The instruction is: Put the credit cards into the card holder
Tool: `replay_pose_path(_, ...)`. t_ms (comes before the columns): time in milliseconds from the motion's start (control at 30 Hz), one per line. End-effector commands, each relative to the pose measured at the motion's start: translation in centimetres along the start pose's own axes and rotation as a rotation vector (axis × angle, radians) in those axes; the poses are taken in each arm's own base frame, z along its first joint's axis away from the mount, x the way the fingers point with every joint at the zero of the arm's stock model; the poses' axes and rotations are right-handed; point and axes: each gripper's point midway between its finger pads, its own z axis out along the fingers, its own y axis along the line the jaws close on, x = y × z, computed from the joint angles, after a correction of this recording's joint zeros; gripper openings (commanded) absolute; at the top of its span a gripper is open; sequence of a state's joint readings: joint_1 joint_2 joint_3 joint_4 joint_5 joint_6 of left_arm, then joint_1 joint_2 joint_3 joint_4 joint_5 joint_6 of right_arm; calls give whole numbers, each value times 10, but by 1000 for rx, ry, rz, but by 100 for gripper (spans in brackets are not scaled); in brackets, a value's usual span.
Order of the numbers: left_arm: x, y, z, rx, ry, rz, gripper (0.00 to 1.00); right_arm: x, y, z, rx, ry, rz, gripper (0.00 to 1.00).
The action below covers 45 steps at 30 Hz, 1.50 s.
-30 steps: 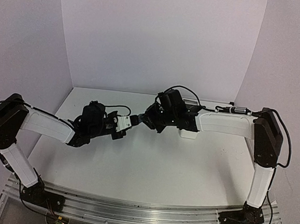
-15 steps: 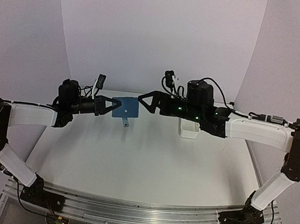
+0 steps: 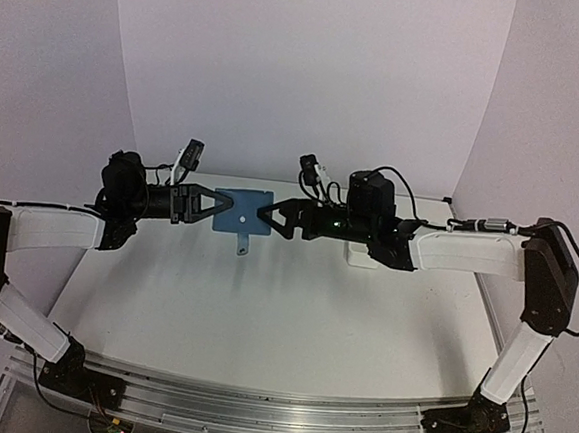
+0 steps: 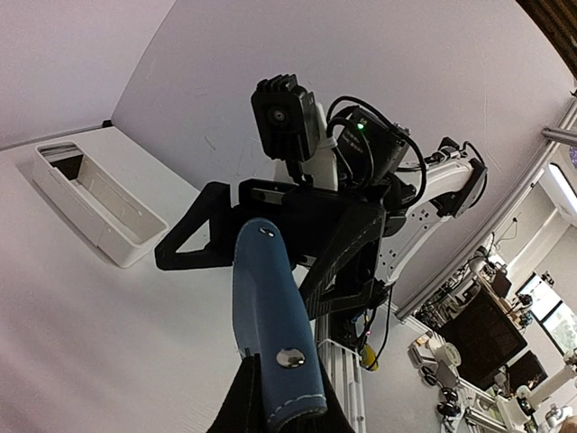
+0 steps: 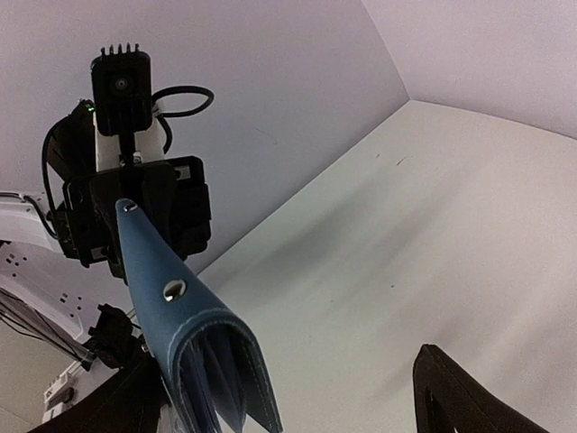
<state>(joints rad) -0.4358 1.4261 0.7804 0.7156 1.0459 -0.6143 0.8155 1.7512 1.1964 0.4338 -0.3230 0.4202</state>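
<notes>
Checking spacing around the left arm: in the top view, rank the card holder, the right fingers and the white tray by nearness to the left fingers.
1. Card holder: gripped in the left fingers, in the air.
2. Right fingers: open, at the holder's far edge.
3. White tray: on the table, beyond the right wrist.

left pincer grips the card holder; right pincer spread around its far end.

Soft, even light leaves faint shadows on the table; wrist views bend at the edges.
</notes>
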Motion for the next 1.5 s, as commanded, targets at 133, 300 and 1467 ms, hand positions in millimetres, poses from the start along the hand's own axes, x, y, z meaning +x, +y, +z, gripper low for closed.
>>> replay_pose_path(133, -11, -26, 0, 73, -19, 76, 0, 2, 43, 15, -289, 43, -13, 42)
replay_pose_path(300, 0, -22, -1, 61, 13, 65, 1, -8, 43, 2, -242, -3, -65, 0)
replay_pose_path(1467, 52, -16, 15, 105, 407, 677, 2, 18, 80, 19, 39, 487, -811, 0)
